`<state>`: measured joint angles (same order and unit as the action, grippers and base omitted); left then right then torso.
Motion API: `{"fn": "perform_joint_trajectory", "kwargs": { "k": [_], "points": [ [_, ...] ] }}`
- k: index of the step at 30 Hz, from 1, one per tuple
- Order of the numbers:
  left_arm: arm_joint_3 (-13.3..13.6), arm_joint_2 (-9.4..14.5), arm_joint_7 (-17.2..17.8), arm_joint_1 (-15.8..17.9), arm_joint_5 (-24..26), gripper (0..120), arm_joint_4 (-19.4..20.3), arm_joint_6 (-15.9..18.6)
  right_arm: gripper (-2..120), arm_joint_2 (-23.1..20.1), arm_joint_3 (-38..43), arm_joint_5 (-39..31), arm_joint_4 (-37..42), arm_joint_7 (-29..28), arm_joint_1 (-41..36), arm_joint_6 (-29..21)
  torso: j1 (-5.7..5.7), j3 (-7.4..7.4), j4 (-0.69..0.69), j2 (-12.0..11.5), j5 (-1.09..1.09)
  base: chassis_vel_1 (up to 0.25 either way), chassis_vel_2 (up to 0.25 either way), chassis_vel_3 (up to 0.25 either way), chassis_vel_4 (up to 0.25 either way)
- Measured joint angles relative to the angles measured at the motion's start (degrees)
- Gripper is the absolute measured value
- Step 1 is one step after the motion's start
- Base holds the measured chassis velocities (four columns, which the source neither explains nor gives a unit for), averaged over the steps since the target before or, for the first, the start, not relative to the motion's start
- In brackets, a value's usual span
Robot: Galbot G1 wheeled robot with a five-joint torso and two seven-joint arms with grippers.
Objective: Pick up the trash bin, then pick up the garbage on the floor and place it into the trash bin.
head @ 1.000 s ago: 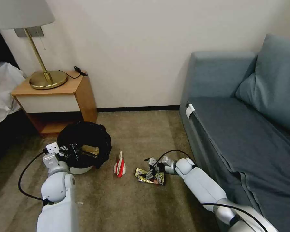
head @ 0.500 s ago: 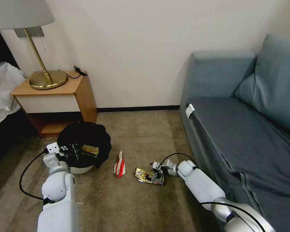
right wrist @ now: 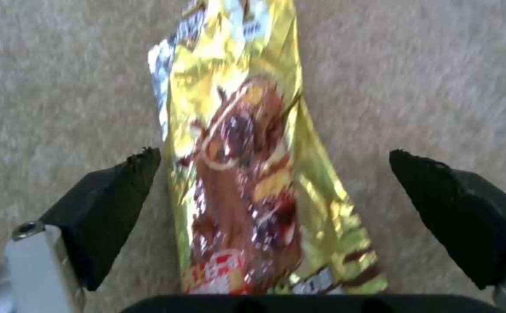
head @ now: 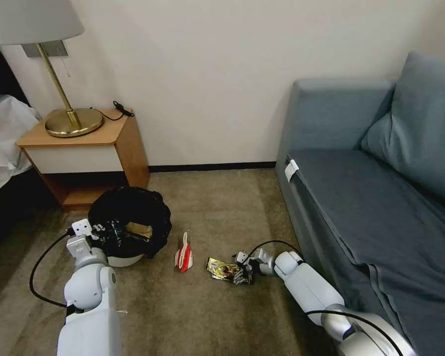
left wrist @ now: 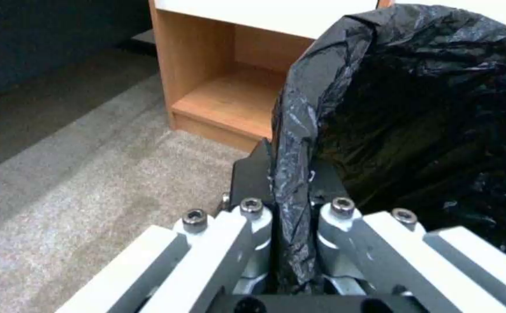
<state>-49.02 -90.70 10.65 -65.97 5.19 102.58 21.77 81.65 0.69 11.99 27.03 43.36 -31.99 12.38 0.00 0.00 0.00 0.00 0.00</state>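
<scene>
Right gripper [right wrist: 270, 174] spread astride gold snack wrapper [right wrist: 247, 165], left gripper [left wrist: 290, 174] pinching trash bin [head: 128, 222] liner: flat foil may slip the closing pads

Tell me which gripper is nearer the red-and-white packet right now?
Right. The right gripper is low over the gold wrapper, just beside the red-and-white packet; the left gripper is farther off, clamped on the trash bin rim.
</scene>
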Motion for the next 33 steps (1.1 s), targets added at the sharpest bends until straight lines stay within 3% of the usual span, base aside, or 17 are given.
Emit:
{"fn": "perform_joint_trajectory", "kwargs": {
  "k": [18,33],
  "points": [
    [0.0,0.1,0.0,-0.2,0.0,5,0.2,0.0,100,0.9,0.2,0.3,-4.5,0.2,1.3,0.0,0.00,0.00,0.00,0.0,0.00,0.000,0.000,0.000,0.000],
    [0.0,0.2,0.0,0.2,0.1,5,-0.4,0.0,67,0.8,0.7,0.3,-3.8,0.2,0.5,0.0,-0.01,-0.01,-0.02,0.0,-0.01,0.000,0.000,0.000,0.000]
  ]
}}
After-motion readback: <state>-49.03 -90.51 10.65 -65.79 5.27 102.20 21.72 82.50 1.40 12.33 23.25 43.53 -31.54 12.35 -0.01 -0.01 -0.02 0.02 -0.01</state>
